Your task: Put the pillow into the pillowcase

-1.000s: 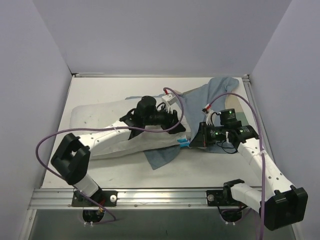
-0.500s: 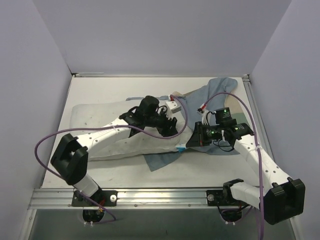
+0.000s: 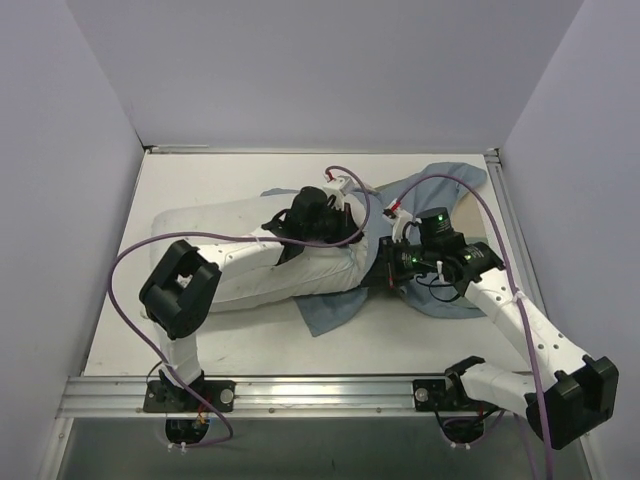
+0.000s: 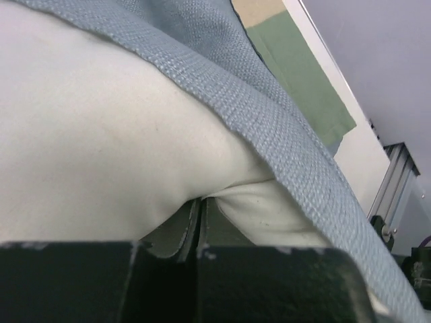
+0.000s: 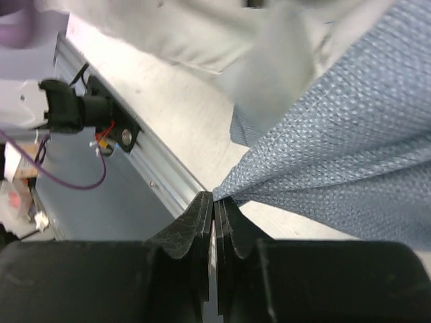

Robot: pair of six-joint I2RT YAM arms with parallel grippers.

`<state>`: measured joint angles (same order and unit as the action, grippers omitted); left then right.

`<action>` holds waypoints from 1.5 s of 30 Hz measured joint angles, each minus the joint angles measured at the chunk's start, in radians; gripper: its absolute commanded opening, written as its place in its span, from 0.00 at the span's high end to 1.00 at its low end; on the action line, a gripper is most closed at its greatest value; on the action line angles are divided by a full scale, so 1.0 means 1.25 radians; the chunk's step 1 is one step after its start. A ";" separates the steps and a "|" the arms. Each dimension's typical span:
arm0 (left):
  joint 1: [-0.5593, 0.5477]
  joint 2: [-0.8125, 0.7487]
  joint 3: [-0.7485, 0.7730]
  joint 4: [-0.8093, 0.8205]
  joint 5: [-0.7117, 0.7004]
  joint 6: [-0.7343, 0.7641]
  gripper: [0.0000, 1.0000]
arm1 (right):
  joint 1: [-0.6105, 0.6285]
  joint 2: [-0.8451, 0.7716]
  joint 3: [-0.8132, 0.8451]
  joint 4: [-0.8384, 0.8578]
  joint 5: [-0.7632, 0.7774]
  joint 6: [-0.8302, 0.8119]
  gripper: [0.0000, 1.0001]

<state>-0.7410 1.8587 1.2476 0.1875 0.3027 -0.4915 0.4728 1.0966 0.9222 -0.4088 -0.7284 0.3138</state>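
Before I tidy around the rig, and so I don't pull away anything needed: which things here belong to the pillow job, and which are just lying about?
Part of the job:
pillow
pillowcase
left gripper, shut on the pillow
right gripper, shut on the pillowcase

Not part of it:
table
metal rail at the near edge
Both are fixtures, not loose items.

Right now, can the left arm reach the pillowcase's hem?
Probably yes: the left gripper is shut on the pillow, and the hem of the pillowcase drapes over it just beyond the fingertips, nothing between. It would have to let go first.
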 measured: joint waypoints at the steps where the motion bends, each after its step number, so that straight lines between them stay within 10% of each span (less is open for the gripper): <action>1: 0.007 0.000 -0.001 0.009 0.000 -0.012 0.95 | -0.018 0.000 -0.001 -0.001 0.000 0.000 0.92; 5: 0.018 -0.013 -0.039 0.044 0.022 -0.032 0.60 | -0.101 0.018 -0.008 -0.005 -0.020 -0.002 0.55; 9: 0.019 -0.062 -0.100 0.030 0.104 -0.010 0.43 | -0.141 0.065 0.025 -0.051 -0.069 -0.037 0.53; 25: 0.099 -0.323 -0.088 -0.275 0.197 0.233 0.36 | -0.084 0.244 0.241 -0.122 0.194 -0.284 0.58; 37: 0.114 -0.273 -0.077 -0.362 0.094 0.331 0.37 | -0.059 0.364 0.327 -0.121 0.305 -0.313 0.99; 41: 0.127 -0.254 -0.070 -0.363 0.094 0.337 0.37 | -0.057 0.389 0.366 -0.123 0.281 -0.309 0.63; 45: 0.138 -0.251 -0.064 -0.363 0.096 0.342 0.36 | -0.051 0.391 0.386 -0.125 0.263 -0.300 0.61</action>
<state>-0.5682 1.5455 1.1671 -0.2657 0.4232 -0.0643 0.4088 1.5848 1.4048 -0.5655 -0.3996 -0.0608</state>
